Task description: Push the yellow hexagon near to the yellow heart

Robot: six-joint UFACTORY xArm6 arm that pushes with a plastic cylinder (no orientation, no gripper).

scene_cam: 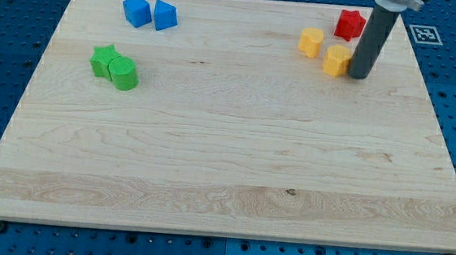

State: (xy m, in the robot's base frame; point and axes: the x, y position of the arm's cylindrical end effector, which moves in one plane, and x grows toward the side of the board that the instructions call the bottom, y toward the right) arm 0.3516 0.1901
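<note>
Two yellow blocks lie at the view's upper right, a short gap apart. The left one (310, 42) looks like the yellow heart. The right, lower one (338, 60) looks like the yellow hexagon; the shapes are small and hard to make out. My dark rod comes down from the view's top right. My tip (358, 76) rests on the board against the right side of the yellow hexagon, which lies between the tip and the heart.
A red star-like block (350, 25) sits just above the rod's left, near the board's top edge. A blue cube (137, 11) and a blue wedge-like block (165, 15) lie at the top left. A green star (103, 59) and a green cylinder (124, 74) touch at the left.
</note>
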